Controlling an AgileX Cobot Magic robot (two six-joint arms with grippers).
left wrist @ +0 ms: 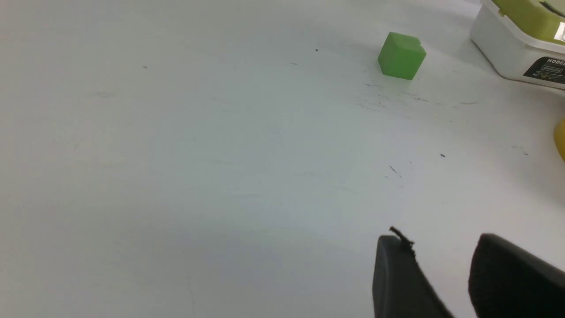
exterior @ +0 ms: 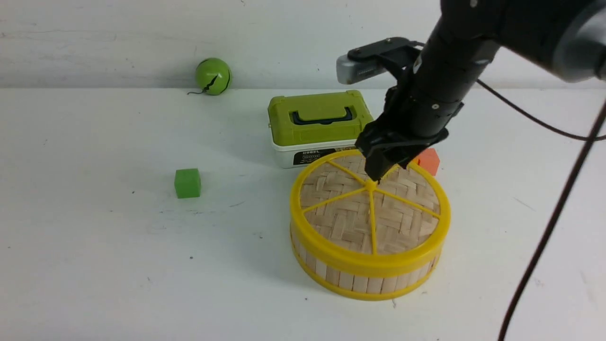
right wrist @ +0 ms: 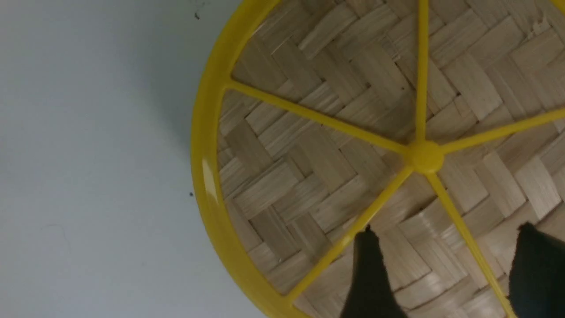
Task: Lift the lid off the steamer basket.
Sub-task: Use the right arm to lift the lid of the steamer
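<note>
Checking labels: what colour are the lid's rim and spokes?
Yellow, framing pale woven bamboo. The lid shows best in the right wrist view.

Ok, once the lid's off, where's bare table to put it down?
Widest bare patch: left of the basket, in front of the green cube. Crowded behind the basket: box, orange block; right claw over the lid.

A white table (exterior: pixel 94 246) carries four loose things, seen from the front. A white box with a green lid (exterior: pixel 316 118), dark handle and black label stands near the middle. From it, a green ball (exterior: pixel 213 76) with a dark jagged line lies at ten o'clock, close to the back wall (exterior: pixel 118 33). A green cube (exterior: pixel 187 183) sits at eight o'clock, well apart. An orange block (exterior: pixel 429 161), partly hidden, shows at about four o'clock.
</note>
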